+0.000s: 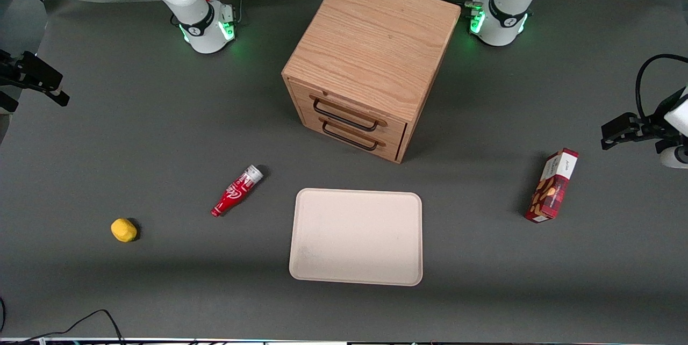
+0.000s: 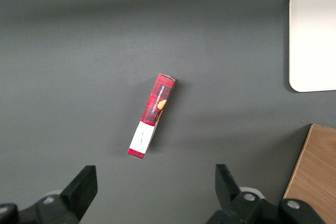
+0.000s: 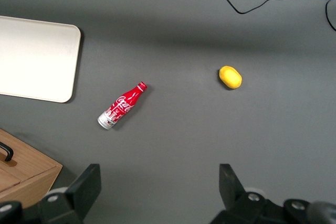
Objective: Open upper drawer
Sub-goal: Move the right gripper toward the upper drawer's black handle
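Oak cabinet point(image 1: 371, 55) sits on the grey desk point(image 1: 134, 119), farther from the front camera than the tray, roughly midway between the two arm bases. Upper drawer point(image 1: 352, 110) is shut, its front flush with the cabinet face and directly above the lower drawer point(image 1: 357, 131). Black wire handle point(image 1: 344, 115) of the upper drawer lies flat across the front; nothing touches it.

End effector point(image 3: 157, 187) of the working arm hangs high above the desk at the working arm's end, well apart from the cabinet. Its two fingers point(image 3: 86, 187) are spread wide with nothing between them; only bare desk shows in the gap.

In the right wrist view, a corner of the cabinet point(image 3: 26, 169) with one handle end point(image 3: 6, 152) is visible.

Other items on the desk:
- Cream tray point(image 1: 356, 236), nearer the front camera than the cabinet, in front of the drawers.
- Red bottle point(image 1: 236, 191), lying on its side, between tray and lemon.
- Yellow lemon point(image 1: 123, 229), toward the working arm's end.
- Red snack box point(image 1: 552, 185), toward the parked arm's end.
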`<control>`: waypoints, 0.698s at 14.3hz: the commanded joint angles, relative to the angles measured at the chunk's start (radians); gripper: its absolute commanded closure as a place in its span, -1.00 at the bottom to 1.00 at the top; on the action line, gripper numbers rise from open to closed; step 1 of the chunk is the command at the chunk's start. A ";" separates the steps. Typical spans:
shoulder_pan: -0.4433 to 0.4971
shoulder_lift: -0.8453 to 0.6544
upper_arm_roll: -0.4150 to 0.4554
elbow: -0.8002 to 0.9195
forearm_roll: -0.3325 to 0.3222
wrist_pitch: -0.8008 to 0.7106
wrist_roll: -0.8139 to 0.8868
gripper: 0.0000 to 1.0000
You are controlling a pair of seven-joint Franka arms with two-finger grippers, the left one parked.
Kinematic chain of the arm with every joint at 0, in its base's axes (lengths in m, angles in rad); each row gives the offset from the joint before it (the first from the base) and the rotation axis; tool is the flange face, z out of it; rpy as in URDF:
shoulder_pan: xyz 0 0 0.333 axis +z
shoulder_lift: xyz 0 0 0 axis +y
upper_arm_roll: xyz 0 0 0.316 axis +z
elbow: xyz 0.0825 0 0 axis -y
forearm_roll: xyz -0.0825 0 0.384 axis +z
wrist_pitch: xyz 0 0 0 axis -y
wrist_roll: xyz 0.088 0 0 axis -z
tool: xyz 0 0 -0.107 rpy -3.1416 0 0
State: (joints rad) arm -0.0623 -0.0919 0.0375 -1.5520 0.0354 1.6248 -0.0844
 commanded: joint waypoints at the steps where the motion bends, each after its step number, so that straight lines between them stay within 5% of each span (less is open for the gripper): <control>1: 0.007 0.012 0.001 0.018 -0.015 -0.006 0.023 -1.00; 4: 0.022 0.041 0.019 0.041 -0.022 -0.008 0.018 -1.00; 10: 0.022 0.188 0.241 0.167 -0.046 -0.040 -0.253 -1.00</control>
State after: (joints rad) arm -0.0432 0.0158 0.2166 -1.4744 0.0111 1.6154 -0.2500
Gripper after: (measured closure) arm 0.000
